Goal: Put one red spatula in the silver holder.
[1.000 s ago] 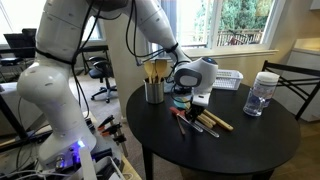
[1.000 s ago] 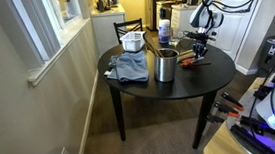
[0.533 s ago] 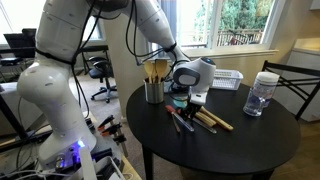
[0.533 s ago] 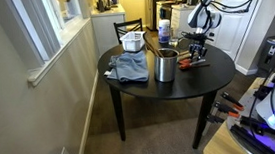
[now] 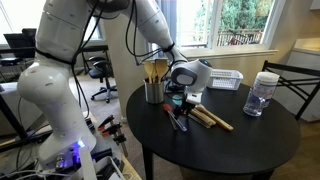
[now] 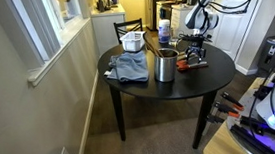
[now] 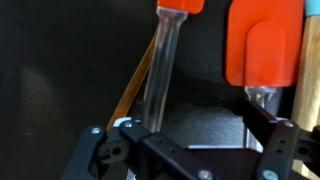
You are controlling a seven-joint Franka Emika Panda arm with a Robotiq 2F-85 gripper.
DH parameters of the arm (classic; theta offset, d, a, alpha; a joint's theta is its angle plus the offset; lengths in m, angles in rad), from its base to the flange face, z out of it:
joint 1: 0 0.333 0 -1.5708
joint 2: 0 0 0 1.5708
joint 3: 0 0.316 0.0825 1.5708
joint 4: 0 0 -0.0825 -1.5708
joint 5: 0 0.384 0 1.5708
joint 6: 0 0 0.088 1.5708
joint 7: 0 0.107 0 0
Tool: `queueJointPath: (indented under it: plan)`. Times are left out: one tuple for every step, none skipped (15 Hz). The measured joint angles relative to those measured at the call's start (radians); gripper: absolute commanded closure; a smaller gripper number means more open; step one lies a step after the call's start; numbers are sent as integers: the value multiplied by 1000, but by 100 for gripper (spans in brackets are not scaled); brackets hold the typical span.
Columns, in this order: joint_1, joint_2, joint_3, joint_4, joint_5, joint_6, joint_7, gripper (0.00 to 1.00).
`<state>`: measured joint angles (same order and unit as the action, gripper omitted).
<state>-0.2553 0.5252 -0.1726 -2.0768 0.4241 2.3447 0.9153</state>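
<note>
In the wrist view two red spatulas lie flat on the black table. One (image 7: pixel 165 60) has a clear handle that runs down by my left finger. The other shows a broad red head (image 7: pixel 262 45), and its handle passes my right finger. My gripper (image 7: pixel 192 125) hovers over them, open, with a spatula handle between its fingers. In both exterior views it hangs low over the utensil pile (image 5: pixel 181 99) (image 6: pixel 194 54). The silver holder (image 5: pixel 153 91) (image 6: pixel 165 67) stands upright next to the pile, with pale wooden utensils in it.
Wooden spatulas (image 5: pixel 212 120) lie among the loose utensils. A wooden handle (image 7: pixel 130 90) crosses under the clear one. A clear jar with a white lid (image 5: pixel 262 93), a white lattice basket (image 5: pixel 226 79) and a grey-blue cloth (image 6: pixel 129 68) also sit on the round table (image 5: pixel 230 150).
The jaws have gone from nearly shut to wide apart. The hand has shifted slightly toward the holder, above the utensils.
</note>
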Motion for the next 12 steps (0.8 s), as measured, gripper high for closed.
queueJointPath:
  plan:
    - [0,0,2,-1,0,-1,-2,0]
    - [1,0,3,-2,0,-1,-3,0]
    - [2,0,3,-2,0,-1,-4,0]
    - [2,0,2,-2,0,-1,-4,0]
    - [2,-2,1,-1,0,1,-4,0]
    - [1,-4,-2,2,0,2,-4,0]
    - [1,-7,-6,5,0,4,-4,0]
    - [0,-9,-12,7,0,7,-4,0]
    - [-1,-11,-18,11,0,8,-4,0]
    - [-3,-11,-25,15,0,9,-4,0]
    - [-4,-10,-30,19,0,8,-4,0]
    - [-5,-9,-34,20,0,8,-4,0]
